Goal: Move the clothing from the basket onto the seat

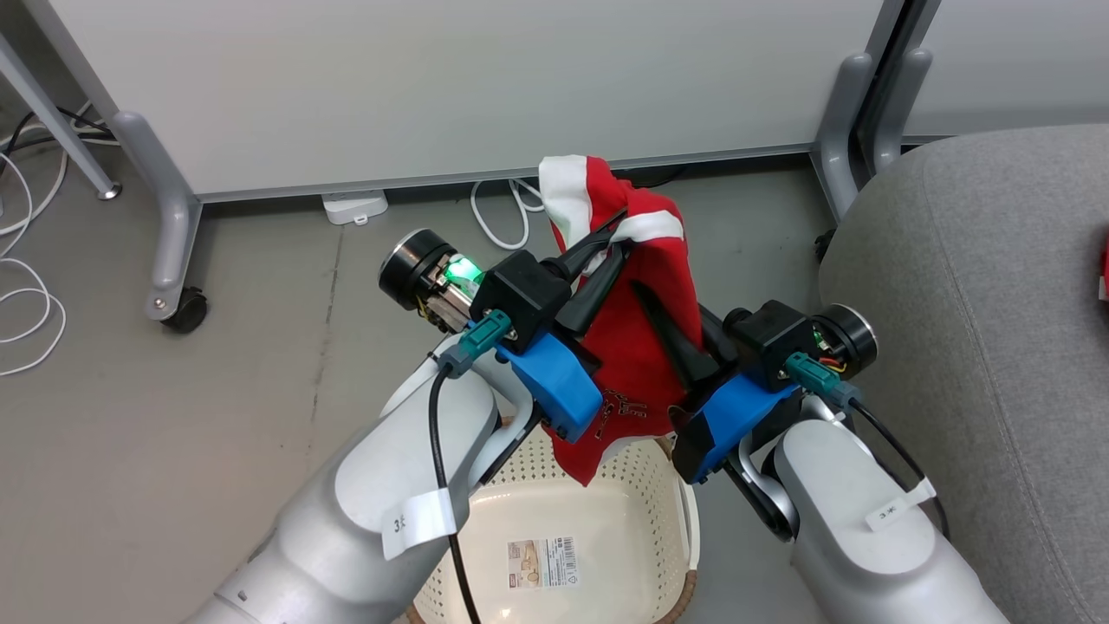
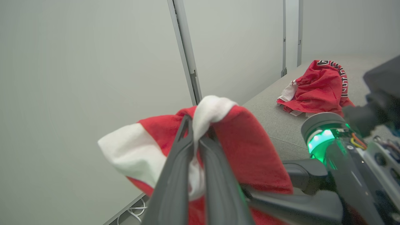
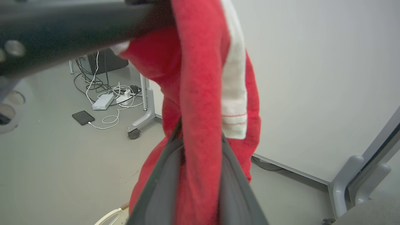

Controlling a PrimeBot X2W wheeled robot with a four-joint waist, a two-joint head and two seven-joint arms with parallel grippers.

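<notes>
While the left gripper (image 1: pixel 617 232) clamps the white band of the red garment (image 1: pixel 637 381) and the right gripper (image 1: pixel 643 295) pinches a lower fold, it hangs just above the basket (image 1: pixel 645 494). Lifting looks done. The next move likely calls for the left gripper to let go while still above the basket.

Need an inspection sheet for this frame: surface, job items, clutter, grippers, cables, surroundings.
Surface: grey seat on the robot's right; grey floor around the basket.
Job's things: red garment with white bands held up above the basket; the basket bottom in view shows a label, no clothing. Second red garment, with striped trim, lies on the seat.
Clutter: dark phone and white power box on the floor.
Grippers: left gripper shut on the red garment's white band; right gripper shut on its red cloth.
Cables: white cables loose on the floor.
Surroundings: pale partition panels on wheeled feet.
</notes>
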